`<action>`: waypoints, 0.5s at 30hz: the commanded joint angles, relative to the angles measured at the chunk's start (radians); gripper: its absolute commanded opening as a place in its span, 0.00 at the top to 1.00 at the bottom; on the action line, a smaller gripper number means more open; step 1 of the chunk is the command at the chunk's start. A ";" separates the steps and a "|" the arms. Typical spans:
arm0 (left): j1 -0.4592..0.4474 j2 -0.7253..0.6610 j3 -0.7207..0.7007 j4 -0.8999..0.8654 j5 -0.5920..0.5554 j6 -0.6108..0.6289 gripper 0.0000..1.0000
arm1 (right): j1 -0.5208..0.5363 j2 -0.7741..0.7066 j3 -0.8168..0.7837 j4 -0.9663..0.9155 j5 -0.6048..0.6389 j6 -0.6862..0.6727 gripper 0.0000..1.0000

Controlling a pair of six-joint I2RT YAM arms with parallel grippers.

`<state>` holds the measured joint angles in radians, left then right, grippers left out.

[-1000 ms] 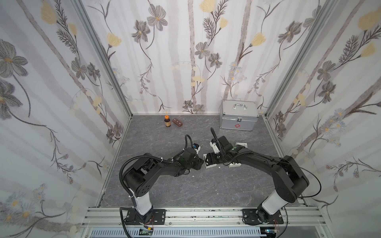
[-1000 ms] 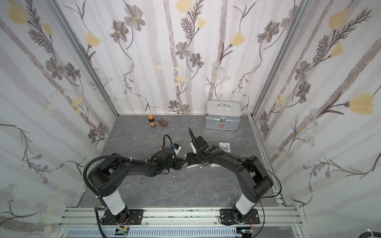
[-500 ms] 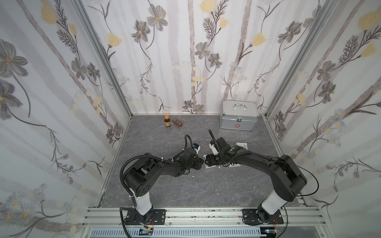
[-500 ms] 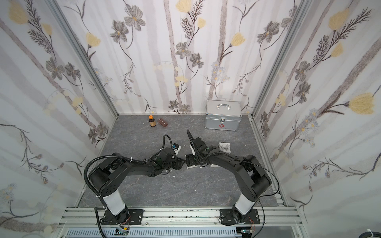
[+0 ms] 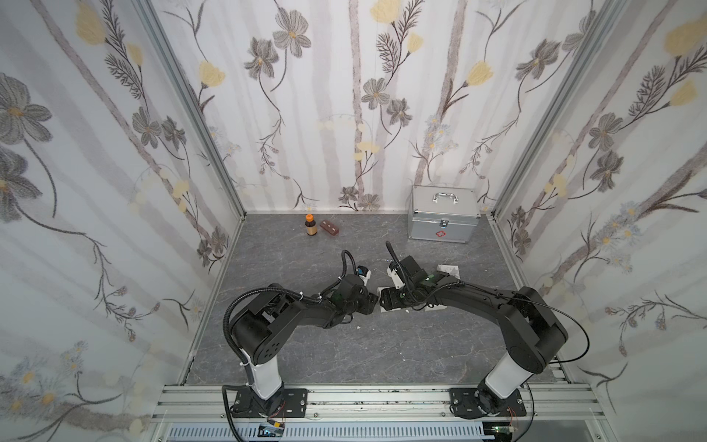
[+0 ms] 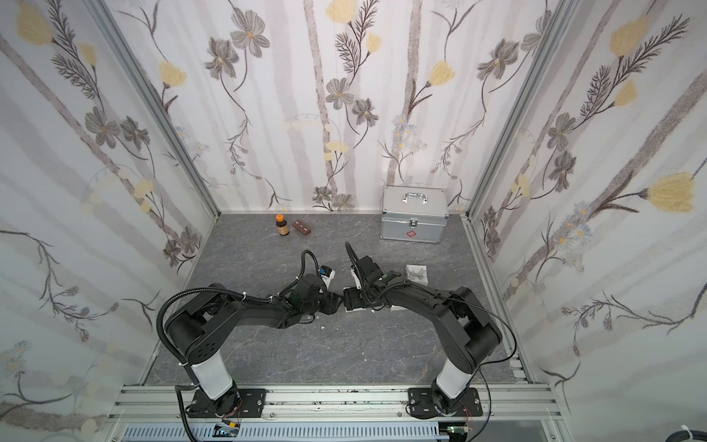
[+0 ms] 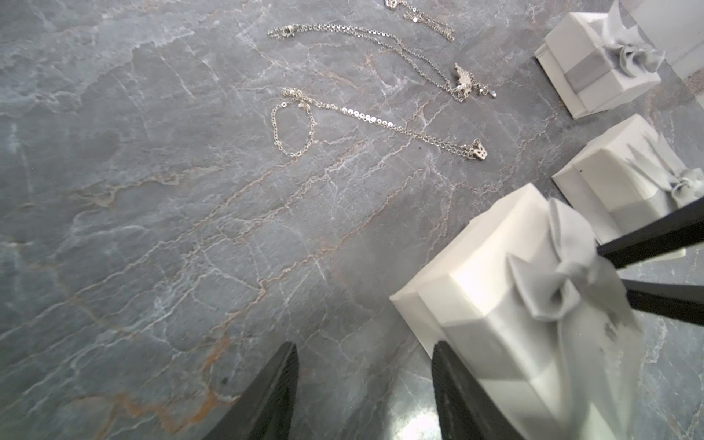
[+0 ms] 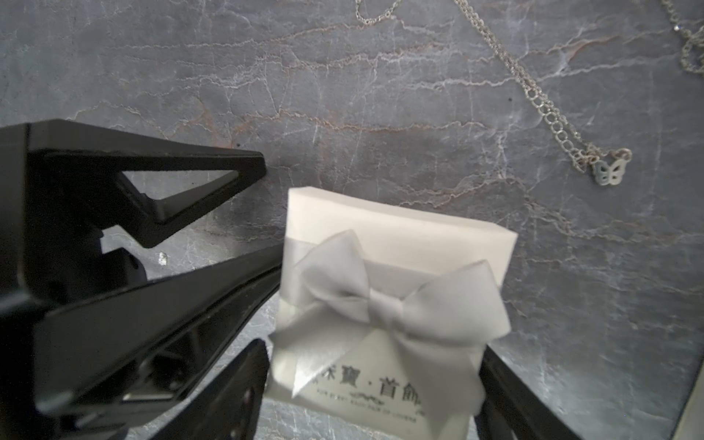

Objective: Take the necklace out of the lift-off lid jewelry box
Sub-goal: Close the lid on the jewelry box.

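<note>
Colour and pattern reference
You see a white jewelry box (image 8: 400, 224) with a pale grey ribbon bow (image 8: 392, 301) and black lettering, silver necklaces (image 7: 381, 122), and a grey marbled counter (image 7: 152, 228) with white and rust veins.

Bright, even light is cast from above. Soft shadows are thrown beside the white box (image 8: 400, 228), whose near end is blurred. Glare is seen on the surface (image 7: 413, 423).
</note>
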<state>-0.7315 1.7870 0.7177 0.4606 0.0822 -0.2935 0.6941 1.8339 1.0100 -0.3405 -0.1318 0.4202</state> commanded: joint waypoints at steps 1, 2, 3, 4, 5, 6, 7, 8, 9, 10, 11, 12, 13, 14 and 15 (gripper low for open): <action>0.001 -0.001 -0.003 0.010 -0.004 -0.016 0.42 | -0.001 -0.011 0.002 0.021 -0.015 -0.015 0.18; 0.002 -0.002 -0.005 0.010 -0.003 -0.017 0.42 | -0.002 -0.014 0.003 0.022 -0.016 -0.016 0.18; 0.003 -0.002 -0.007 0.010 -0.003 -0.018 0.42 | -0.005 -0.017 0.002 0.023 -0.018 -0.017 0.18; 0.004 -0.003 -0.008 0.010 -0.003 -0.018 0.42 | -0.007 -0.022 0.000 0.023 -0.019 -0.018 0.18; 0.005 -0.004 -0.010 0.009 -0.003 -0.018 0.42 | -0.010 -0.025 -0.003 0.023 -0.019 -0.017 0.18; 0.006 -0.006 -0.013 0.009 -0.004 -0.016 0.42 | -0.013 -0.029 -0.005 0.023 -0.020 -0.015 0.17; 0.007 -0.010 -0.018 0.007 -0.005 -0.015 0.42 | -0.017 -0.033 -0.010 0.023 -0.019 -0.015 0.17; 0.010 -0.014 -0.022 0.006 -0.008 -0.015 0.42 | -0.021 -0.040 -0.014 0.023 -0.018 -0.014 0.17; 0.013 -0.018 -0.027 0.005 -0.010 -0.013 0.42 | -0.026 -0.043 -0.018 0.023 -0.017 -0.013 0.17; 0.016 -0.024 -0.031 -0.001 -0.011 -0.012 0.41 | -0.030 -0.047 -0.020 0.026 -0.015 -0.011 0.18; 0.018 -0.033 -0.036 -0.005 -0.014 -0.009 0.42 | -0.034 -0.050 -0.022 0.029 -0.012 -0.011 0.18; 0.021 -0.040 -0.040 -0.008 -0.019 -0.006 0.42 | -0.037 -0.054 -0.024 0.032 -0.010 -0.011 0.18; 0.025 -0.050 -0.047 -0.013 -0.022 -0.004 0.42 | -0.040 -0.054 -0.022 0.035 -0.012 -0.011 0.19; 0.030 -0.059 -0.050 -0.018 -0.025 0.000 0.42 | -0.041 -0.054 -0.021 0.039 -0.013 -0.011 0.20; 0.034 -0.066 -0.052 -0.023 -0.027 0.003 0.42 | -0.042 -0.054 -0.019 0.043 -0.013 -0.011 0.22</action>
<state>-0.7048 1.7409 0.6720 0.4553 0.0769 -0.2939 0.6537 1.7878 0.9882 -0.3370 -0.1402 0.4145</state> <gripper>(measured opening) 0.584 0.794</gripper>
